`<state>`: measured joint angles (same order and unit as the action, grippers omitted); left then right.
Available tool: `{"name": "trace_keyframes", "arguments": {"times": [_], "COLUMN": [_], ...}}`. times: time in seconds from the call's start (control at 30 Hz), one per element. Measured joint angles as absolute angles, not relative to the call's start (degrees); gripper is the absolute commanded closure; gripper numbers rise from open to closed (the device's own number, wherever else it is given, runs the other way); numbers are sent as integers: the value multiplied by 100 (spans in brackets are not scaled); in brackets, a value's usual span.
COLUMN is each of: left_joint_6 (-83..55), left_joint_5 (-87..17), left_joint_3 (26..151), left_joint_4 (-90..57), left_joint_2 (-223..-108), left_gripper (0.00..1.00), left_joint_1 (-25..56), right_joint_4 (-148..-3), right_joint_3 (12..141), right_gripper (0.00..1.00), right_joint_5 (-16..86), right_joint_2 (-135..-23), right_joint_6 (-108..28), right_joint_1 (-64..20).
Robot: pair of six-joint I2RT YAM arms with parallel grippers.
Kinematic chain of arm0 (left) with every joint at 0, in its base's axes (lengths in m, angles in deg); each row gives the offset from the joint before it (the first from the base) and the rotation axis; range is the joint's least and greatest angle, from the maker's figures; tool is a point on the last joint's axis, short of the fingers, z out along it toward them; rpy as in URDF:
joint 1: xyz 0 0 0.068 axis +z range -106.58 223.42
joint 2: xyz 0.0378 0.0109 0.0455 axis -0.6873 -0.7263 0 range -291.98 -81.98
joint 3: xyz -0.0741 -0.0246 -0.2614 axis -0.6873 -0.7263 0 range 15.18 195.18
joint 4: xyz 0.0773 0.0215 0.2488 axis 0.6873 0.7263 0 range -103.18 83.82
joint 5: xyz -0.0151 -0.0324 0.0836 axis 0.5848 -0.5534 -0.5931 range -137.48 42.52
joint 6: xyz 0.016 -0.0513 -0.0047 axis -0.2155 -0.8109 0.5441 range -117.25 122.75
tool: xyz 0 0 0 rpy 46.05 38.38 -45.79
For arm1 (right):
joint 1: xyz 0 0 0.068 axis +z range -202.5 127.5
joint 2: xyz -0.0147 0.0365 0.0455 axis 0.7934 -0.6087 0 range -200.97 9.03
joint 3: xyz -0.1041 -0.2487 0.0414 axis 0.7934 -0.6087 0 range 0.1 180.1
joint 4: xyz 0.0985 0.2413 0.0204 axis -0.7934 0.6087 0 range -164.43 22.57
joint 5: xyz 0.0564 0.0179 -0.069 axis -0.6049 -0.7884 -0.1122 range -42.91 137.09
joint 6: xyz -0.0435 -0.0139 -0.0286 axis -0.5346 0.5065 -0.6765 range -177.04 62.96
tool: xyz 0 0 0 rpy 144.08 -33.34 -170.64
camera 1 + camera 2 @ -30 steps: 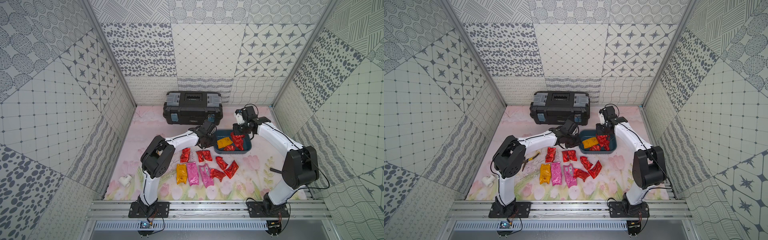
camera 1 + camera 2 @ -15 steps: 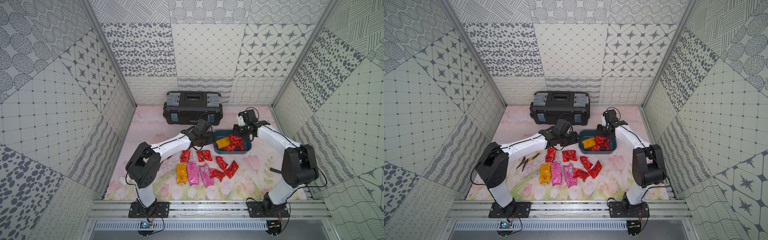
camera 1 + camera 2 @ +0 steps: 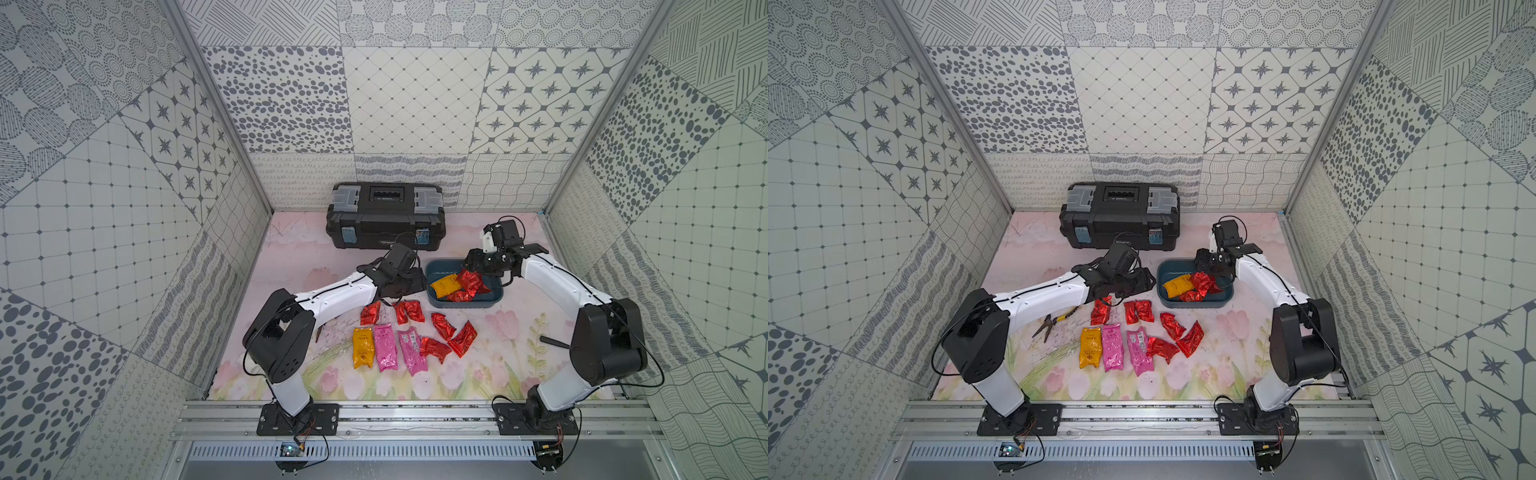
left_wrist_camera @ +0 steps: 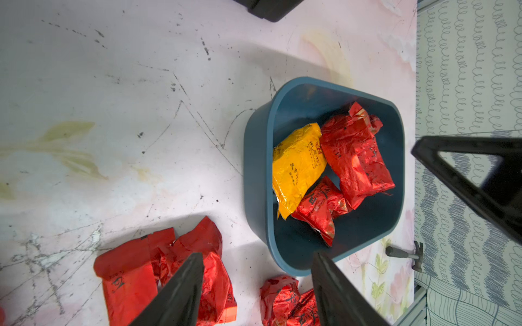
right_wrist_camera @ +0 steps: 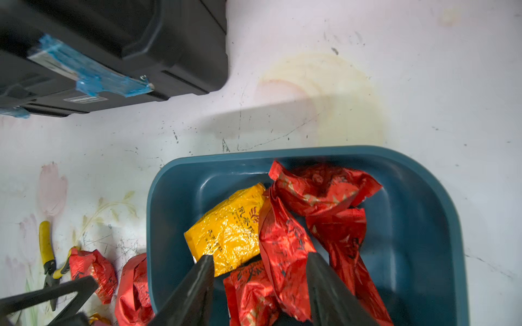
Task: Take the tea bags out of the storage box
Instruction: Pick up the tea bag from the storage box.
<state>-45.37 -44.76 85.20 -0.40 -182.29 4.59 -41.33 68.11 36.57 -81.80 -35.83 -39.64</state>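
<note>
- The storage box [image 3: 465, 304] sits on the mat [image 3: 519, 332], right of centre and just nearer than the black toolbox [image 3: 386, 224].
- In it lie one orange-yellow tea bag [image 4: 298, 166] and a few red tea bags [image 5: 285, 242].
- More tea bags [image 3: 384, 347], red, pink and orange, lie spread on the mat near the box's near-left side.
- The right gripper [image 5: 259, 255] hangs over the box, jaws apart with a red packet between them; whether either pad touches it is unclear.
- The left gripper [image 4: 257, 255] hovers just left of the box, jaws apart and empty.
</note>
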Motion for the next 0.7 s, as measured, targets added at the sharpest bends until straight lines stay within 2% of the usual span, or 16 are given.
{"name": "trace_keyframes", "arguments": {"times": [0.3,0.47,0.7], "left_joint_6": [-4697,-4719,-4723], "left_joint_5": [-4273,-4205,-4166], "left_joint_3": [8528,8531,8570], "left_joint_4": [-119,-195,-221], "left_joint_2": [-18452,-18469,-18502], "left_gripper": [34,34,33], "left_joint_1": [496,507,507], "right_joint_4": [-3905,-3912,-3945], "right_joint_3": [6503,6581,6708], "right_gripper": [41,45,72], "right_joint_5": [4004,3783,3255], "right_joint_2": [-8036,-8512,-9131], "right_joint_6": [-3848,-4020,-4112], "right_joint_1": [-4049,-4097,-4097]}}
